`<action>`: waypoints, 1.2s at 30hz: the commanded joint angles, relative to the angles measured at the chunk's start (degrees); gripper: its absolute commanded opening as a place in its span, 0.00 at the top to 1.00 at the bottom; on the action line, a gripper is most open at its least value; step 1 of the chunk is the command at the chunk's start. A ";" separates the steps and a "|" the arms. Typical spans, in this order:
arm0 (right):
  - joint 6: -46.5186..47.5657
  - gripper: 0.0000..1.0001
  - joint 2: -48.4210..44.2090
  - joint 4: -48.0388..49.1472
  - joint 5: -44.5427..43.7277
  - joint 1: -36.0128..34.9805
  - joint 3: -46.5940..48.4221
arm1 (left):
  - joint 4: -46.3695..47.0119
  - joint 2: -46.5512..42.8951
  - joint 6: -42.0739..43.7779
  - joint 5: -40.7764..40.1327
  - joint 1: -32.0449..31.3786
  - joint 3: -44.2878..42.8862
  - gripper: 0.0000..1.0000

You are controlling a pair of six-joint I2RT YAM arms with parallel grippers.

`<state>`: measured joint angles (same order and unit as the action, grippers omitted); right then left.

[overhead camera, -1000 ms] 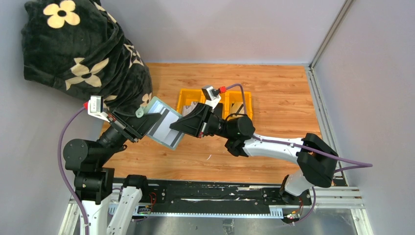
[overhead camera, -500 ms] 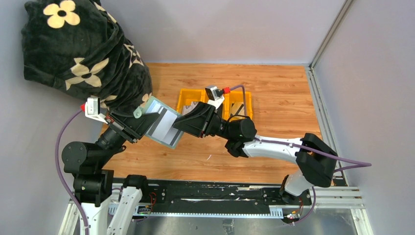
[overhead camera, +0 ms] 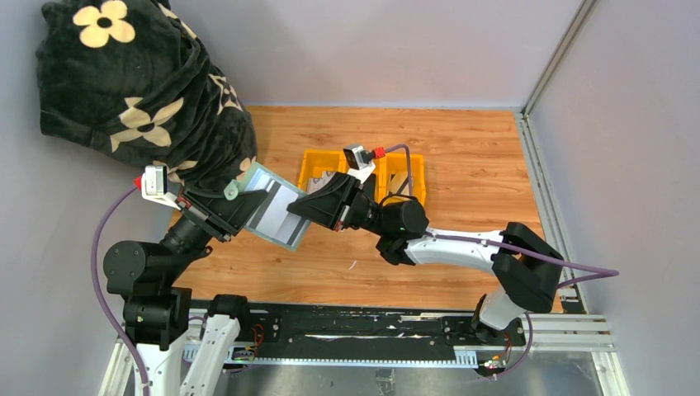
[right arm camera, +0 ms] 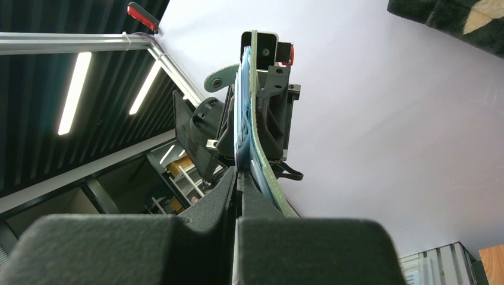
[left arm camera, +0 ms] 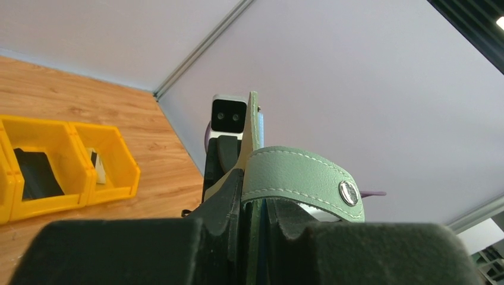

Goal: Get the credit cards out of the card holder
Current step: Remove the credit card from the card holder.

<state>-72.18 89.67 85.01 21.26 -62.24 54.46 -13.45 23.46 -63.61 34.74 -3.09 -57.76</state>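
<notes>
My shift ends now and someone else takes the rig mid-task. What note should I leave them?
Left gripper: shut on the card holder, which it holds open in the air.
Right gripper: shut at the holder's open edge; I cannot tell whether it has pinched a card.
Done: some cards already lie in the yellow tray.
Left: a grey striped card sits in the holder. Pull it out, then check the other leaves.

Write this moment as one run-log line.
left gripper: shut on card holder, aloft | right gripper: shut on credit card, not yet out
</notes>
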 commanded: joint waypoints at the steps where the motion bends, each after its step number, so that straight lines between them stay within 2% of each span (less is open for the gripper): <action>1: 2.68 1.00 -1.12 5.21 -3.61 -1.78 -2.17 | 0.37 -0.72 0.60 -3.09 0.02 -1.16 0.93; 19: 8.34 1.00 0.76 5.22 -10.07 -6.92 -4.58 | 0.03 -0.85 0.86 -4.46 0.02 -1.46 0.94; 28: 9.56 1.00 -1.15 6.04 -12.26 -6.90 -7.64 | -1.25 -0.88 2.86 -5.82 0.02 -3.12 0.94; 36: 8.25 1.00 -3.16 6.23 -6.69 -4.62 -8.41 | -2.08 -0.48 3.71 -5.83 0.02 -4.62 0.95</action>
<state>-64.66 88.62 88.75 10.09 -68.03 47.31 -18.55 23.14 -60.86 31.24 -3.14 -59.40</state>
